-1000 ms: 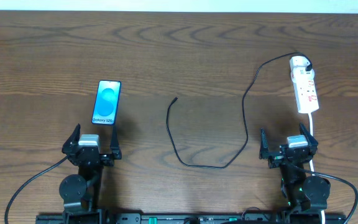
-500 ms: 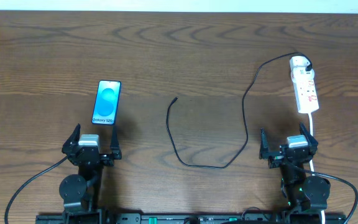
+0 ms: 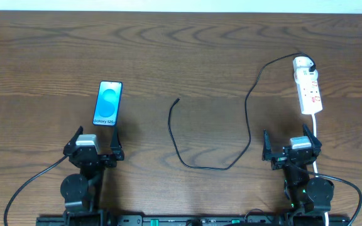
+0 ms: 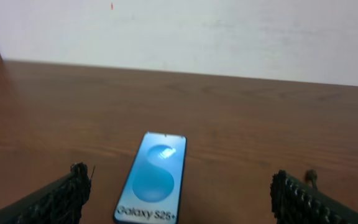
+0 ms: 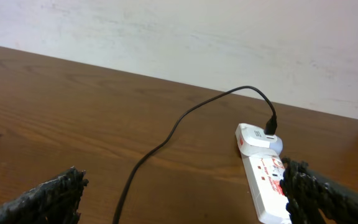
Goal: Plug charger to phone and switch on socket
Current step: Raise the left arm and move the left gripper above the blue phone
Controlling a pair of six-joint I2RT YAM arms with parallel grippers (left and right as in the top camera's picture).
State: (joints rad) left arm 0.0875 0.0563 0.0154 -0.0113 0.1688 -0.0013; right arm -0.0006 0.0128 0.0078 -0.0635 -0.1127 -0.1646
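Both arms are black. The left fingers (image 3: 75, 139) are dark tapering prongs. Seen close, these fingers (image 4: 64, 198) have rough, knobbly inner faces like coarse rubber. Between them sits a pale grey block (image 3: 87, 142). Behind it is a round black joint housing (image 3: 75, 188) with a black cable (image 3: 21, 194) trailing off. The right fingers (image 3: 266, 143) match, ridged up close (image 5: 319, 193), with their own grey block (image 3: 299, 143), round housing (image 3: 320, 192), small green light (image 3: 301, 189) and looping black cable (image 3: 355, 186).

The phone (image 3: 108, 103) lies left, the socket (image 3: 308, 85) far right, the charger (image 3: 210, 168) curling between them on the table (image 3: 181, 50).
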